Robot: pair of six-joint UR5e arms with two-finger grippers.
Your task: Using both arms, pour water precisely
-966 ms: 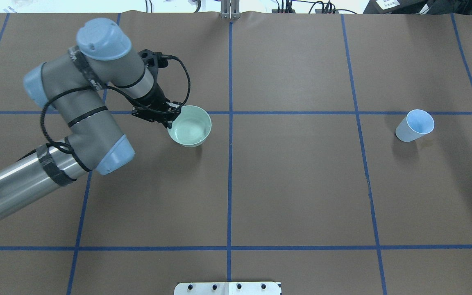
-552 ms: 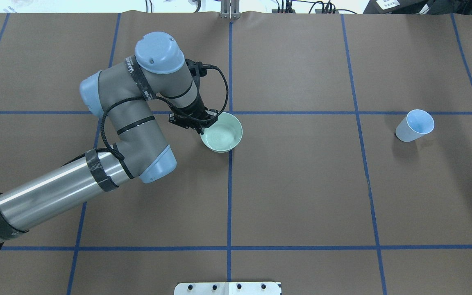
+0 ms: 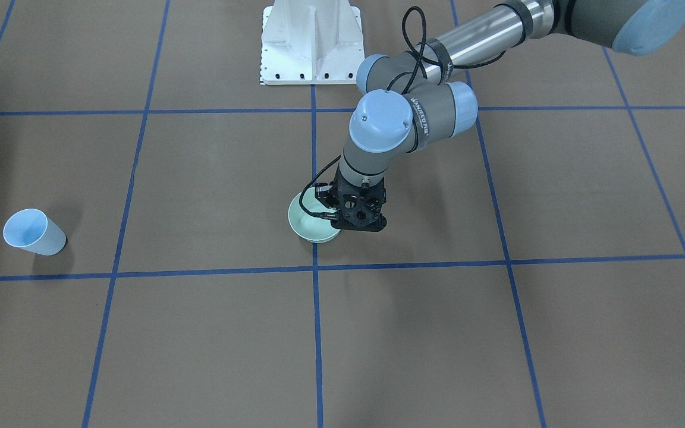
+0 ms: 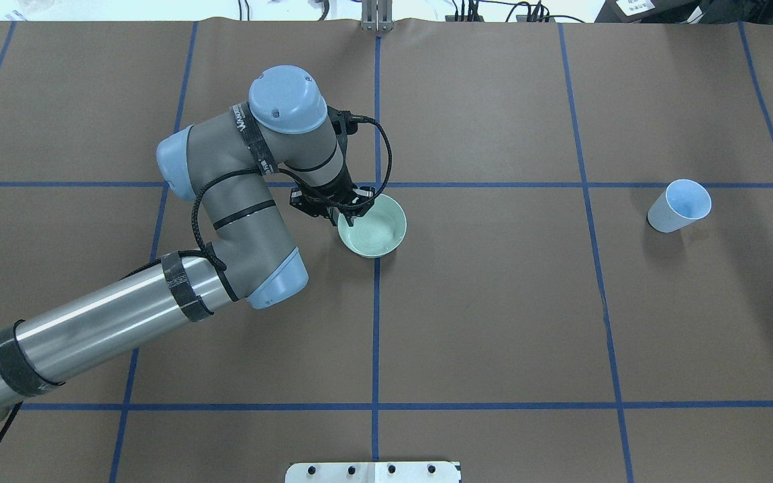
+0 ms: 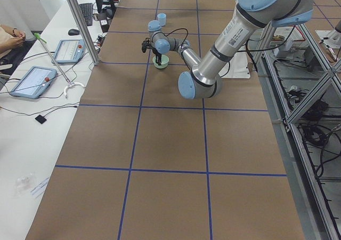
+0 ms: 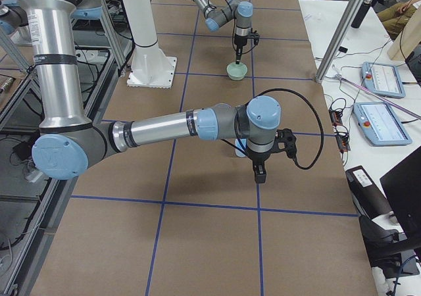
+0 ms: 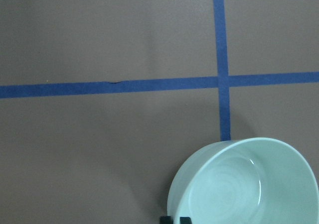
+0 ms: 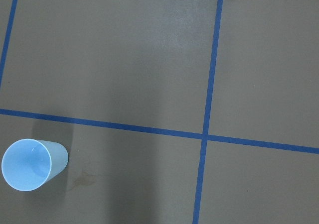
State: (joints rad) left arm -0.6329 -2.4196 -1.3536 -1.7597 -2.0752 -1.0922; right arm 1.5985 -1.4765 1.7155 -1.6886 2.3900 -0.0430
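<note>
The left gripper (image 4: 351,210) is letting go of the rim of the pale green bowl (image 4: 376,231) on the side towards the left arm (image 4: 239,201). The bowl sits at the middle crossing of the blue tape lines (image 4: 376,335) on the brown table (image 4: 494,302). The blue cup (image 4: 678,204) stands upright, well apart to the robot's right. The right gripper (image 6: 258,172) hangs high over the table, and its wrist partly hides the cup. I cannot tell whether its fingers are spread. The white pedestal (image 3: 310,47) stands behind the bowl.
</note>
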